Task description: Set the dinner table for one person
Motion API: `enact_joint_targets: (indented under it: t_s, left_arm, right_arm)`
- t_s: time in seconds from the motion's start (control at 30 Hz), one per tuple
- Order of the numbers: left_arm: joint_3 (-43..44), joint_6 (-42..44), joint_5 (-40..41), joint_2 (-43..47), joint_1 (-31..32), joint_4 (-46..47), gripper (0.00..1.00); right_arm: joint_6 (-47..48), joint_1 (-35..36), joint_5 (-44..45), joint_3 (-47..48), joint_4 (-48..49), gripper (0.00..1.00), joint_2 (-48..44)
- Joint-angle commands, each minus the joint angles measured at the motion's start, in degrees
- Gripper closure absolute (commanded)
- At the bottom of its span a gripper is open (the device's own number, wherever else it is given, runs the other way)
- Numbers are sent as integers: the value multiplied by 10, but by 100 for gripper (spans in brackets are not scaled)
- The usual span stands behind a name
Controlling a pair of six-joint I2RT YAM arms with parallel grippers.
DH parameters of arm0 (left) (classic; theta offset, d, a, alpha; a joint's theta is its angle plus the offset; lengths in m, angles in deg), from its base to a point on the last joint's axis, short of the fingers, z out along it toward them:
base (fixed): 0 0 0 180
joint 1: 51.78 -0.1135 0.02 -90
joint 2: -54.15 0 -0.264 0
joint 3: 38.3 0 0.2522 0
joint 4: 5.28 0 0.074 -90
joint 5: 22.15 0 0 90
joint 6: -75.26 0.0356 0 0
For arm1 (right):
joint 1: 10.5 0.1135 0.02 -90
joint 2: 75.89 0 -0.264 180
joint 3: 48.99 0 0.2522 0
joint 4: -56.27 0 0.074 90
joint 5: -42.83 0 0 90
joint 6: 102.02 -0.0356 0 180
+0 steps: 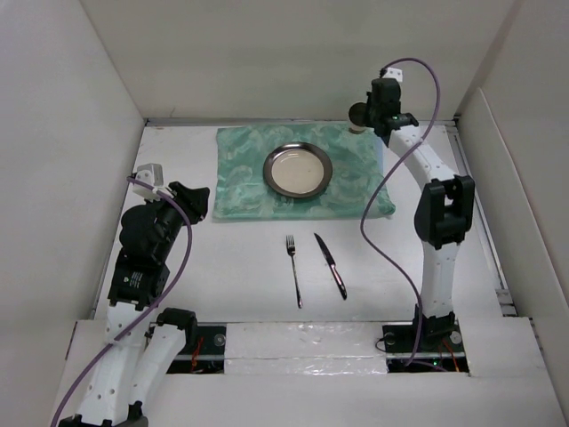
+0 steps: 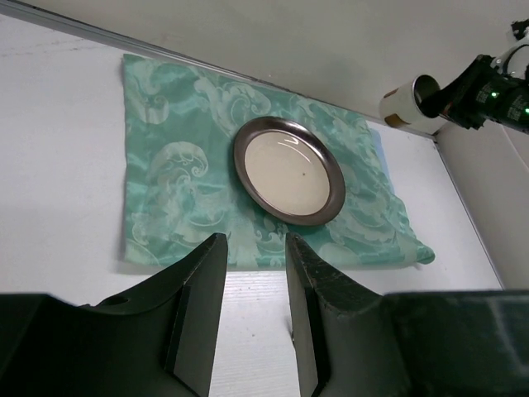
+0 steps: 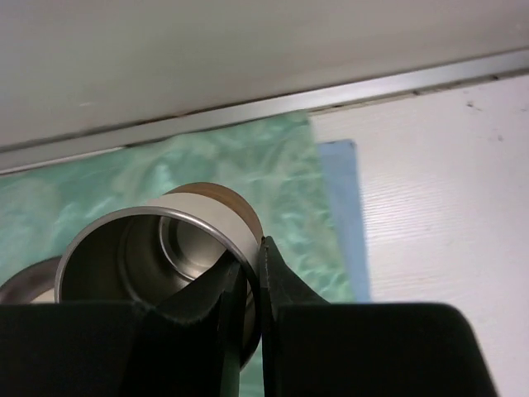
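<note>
A round metal plate (image 1: 298,169) sits on the green patterned cloth (image 1: 240,178) at the back of the white dinner table (image 1: 222,276). A fork (image 1: 293,271) and a knife (image 1: 331,265) lie side by side on the table in front of the cloth. My right gripper (image 1: 378,120) is shut on the rim of a white metal cup (image 1: 358,113), which it holds tilted over the cloth's far right corner. In the right wrist view one finger is inside the cup (image 3: 157,248) and one is outside. My left gripper (image 1: 191,197) is open and empty by the cloth's left edge.
White panels wall the table at the back and both sides. In the left wrist view the plate (image 2: 288,169), the cloth (image 2: 165,165) and the held cup (image 2: 405,103) show beyond my open fingers (image 2: 198,281). A blue strip (image 3: 343,207) shows under the cloth's right edge.
</note>
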Motion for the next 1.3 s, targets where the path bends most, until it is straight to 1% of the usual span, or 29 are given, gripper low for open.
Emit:
enact_joint_targets:
  t_s: [0.0,0.03,0.17,0.23,0.4,0.47,0.5,0.53,0.57,0.63,0.7,0.8,0.83,0.9,0.93,0.97,1.0,1.03,1.07,1.1,1.13,1.17,1.2,1.23,1.27]
  left_arm:
    - [15,0,-16,2,-2,30,68]
    - [17,0,-12,0,-2,30,68]
    - [14,1,-18,-1,-2,32,68]
    - [18,1,-11,-2,-2,30,68]
    - [16,2,-18,-6,-2,30,68]
    - [18,2,-20,-10,-2,30,68]
    - [16,2,-25,-8,-2,31,68]
    - [15,2,-25,-7,-2,32,68]
    - [15,2,-23,-8,-2,32,68]
    - [18,2,-19,-8,-2,31,68]
    - [15,2,-21,-10,-2,31,68]
    - [14,2,-18,-8,-2,34,68]
    - [15,1,-19,-11,-2,33,68]
    - [14,2,-24,-10,-2,34,68]
    - [12,1,-25,-8,-2,37,68]
    - [12,0,-25,-8,-2,37,68]
    - [13,1,-24,-8,-2,37,68]
    - [14,1,-25,-10,-2,37,68]
    - [14,1,-26,-9,-2,36,68]
    - [13,1,-32,-8,-2,37,68]
    - [11,1,-33,-4,-2,38,70]
    - [12,2,-33,-6,-2,39,71]
    - [13,2,-33,-8,-2,39,73]
    - [13,2,-32,-11,-2,37,80]
    - [12,3,-33,-11,-2,37,85]
  right_arm:
    - [3,-30,-62,94,-85,100,80]
    - [4,-38,-64,152,-102,100,101]
    - [8,-55,-69,268,-171,100,191]
    - [10,-55,-59,266,-174,100,203]
    - [-1,-68,-52,203,-150,100,195]
    - [-6,-74,-51,190,-143,91,187]
    - [-10,-74,-53,176,-135,74,183]
    - [-10,-74,-53,166,-129,63,177]
    - [-10,-74,-55,155,-123,54,170]
    - [-13,-79,-60,133,-104,40,147]
    - [-20,-79,-80,125,-91,38,117]
    - [-24,-85,-94,88,-60,37,70]
    - [-26,-85,-93,60,-47,36,31]
    - [-28,-85,-96,32,-22,36,-9]
    - [-31,-85,-99,14,-15,36,-54]
    - [-32,-78,-102,-34,-4,36,-79]
    - [-34,-78,-104,-64,18,37,-108]
    - [-39,-62,-107,-103,37,54,-136]
    - [-44,-50,-129,-145,59,67,-195]
    - [-48,-36,-140,-237,105,83,-222]
    - [-59,6,-148,-282,123,100,-248]
    - [-60,32,-155,-327,141,100,-295]
    - [-61,61,-150,-411,164,100,-314]
    - [-74,93,-138,-448,189,100,-329]
    - [-83,153,-120,-485,196,100,-344]
